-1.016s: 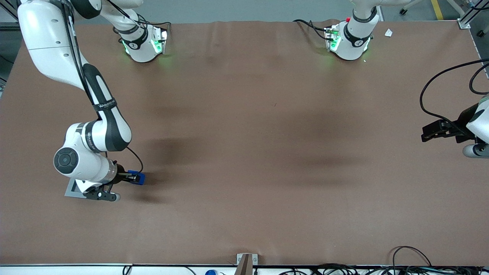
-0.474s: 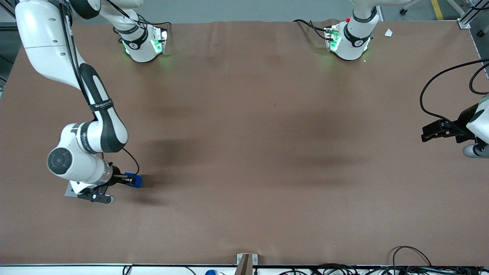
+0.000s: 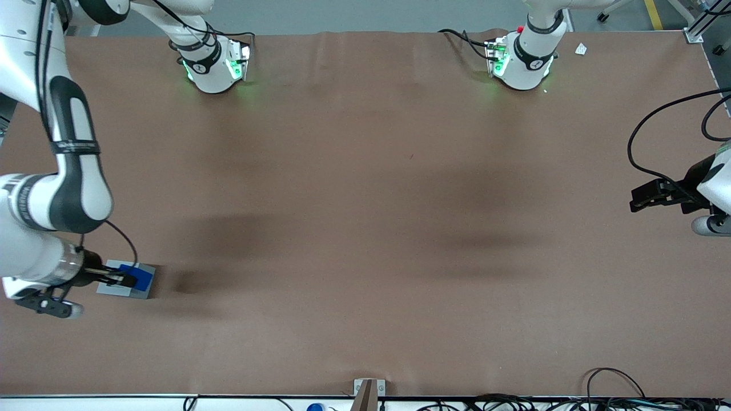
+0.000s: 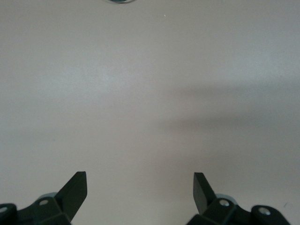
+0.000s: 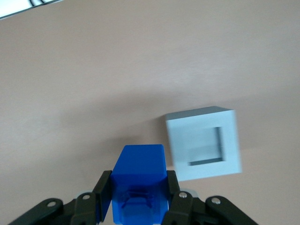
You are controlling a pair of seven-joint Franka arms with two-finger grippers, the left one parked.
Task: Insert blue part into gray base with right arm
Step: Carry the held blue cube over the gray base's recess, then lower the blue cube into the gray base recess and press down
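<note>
1. Front view: white right arm (image 3: 34, 188) with black segments and lettered bands, bent low over the working arm's end of the brown matte surface (image 3: 365, 228).
2. Silver wrist, thin black cable looping above it, slim black tool (image 3: 123, 279) pointing straight down over the base (image 3: 127, 281).
3. Tool pinching the blue part (image 3: 137, 276): bright, glossy, boxy plastic, seen over the base's top.
4. Base: flat, light gray, square block, resting on the surface, partly covered by tool and part.
5. Cannot tell from here whether part touches base or hangs above it.
6. Soft dark shadows smeared across the surface; faint creases in the covering farthest from the camera.
7. Two white round arm pedestals (image 3: 214, 65) with green lights farthest from the camera.
8. Right wrist view: tool (image 5: 139, 197) pressed against both sides of the part (image 5: 139, 173), black hinged fingers (image 5: 104, 192) flanking it.
9. Part: smooth saturated blue, flat faces, crisp edges, dark ribbed notch on the near face.
10. Base (image 5: 204, 143): pale gray cube-like block, sharp corners, square recess sunk in its top, inner walls shaded.
11. Part beside the recess, not in it; recess fully open to sight.
12. Left wrist view: pale, even, matte surface (image 4: 150, 93) with faint shadow bands, two open black gripper fingers and a bit of dark cable.
</note>
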